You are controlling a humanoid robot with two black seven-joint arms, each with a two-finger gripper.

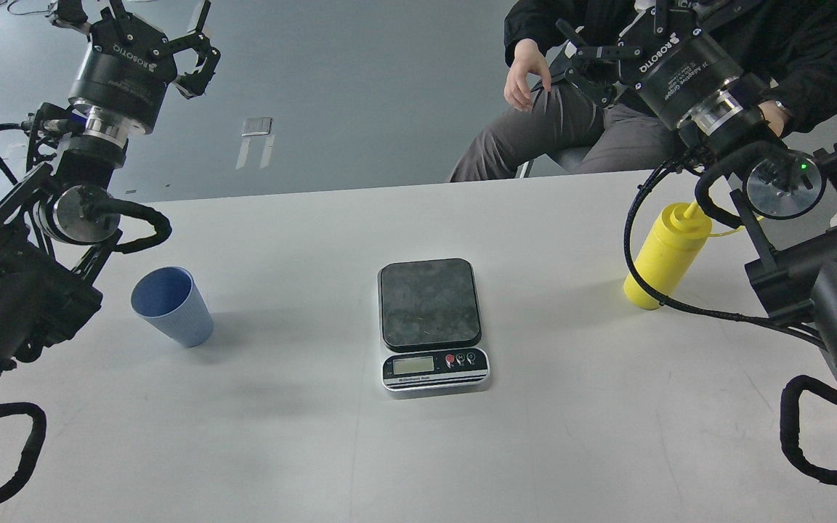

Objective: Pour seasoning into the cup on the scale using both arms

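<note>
a view from the robot's head looks down on a pale grey worktop (302,436). in the middle stands the scale (430,303), its dark square platform bare and its silver display panel facing the near edge, so a reading can be seen from this side. to the left, well apart from it, the light blue ribbed cup (171,305) sits upright on the worktop, not yet on the scale. to the right, also well apart, the yellow seasoning bottle (665,254) stands upright with its nozzle pointing up and partly hidden behind a black cable. each item sits on the side of the arm that would most naturally reach it. the left gripper (160,36) is raised at the far left, above and beyond the cup, fingers spread wide and holding nothing. the right gripper (600,58) is raised at the far right, above and beyond the bottle, its fingers also look spread and empty, though they blend into dark clothing behind. a seated person (571,123) waits beyond the far edge, one hand resting on a knee. the task appears to be at its start: the cup likely has to go onto the platform first.
</note>
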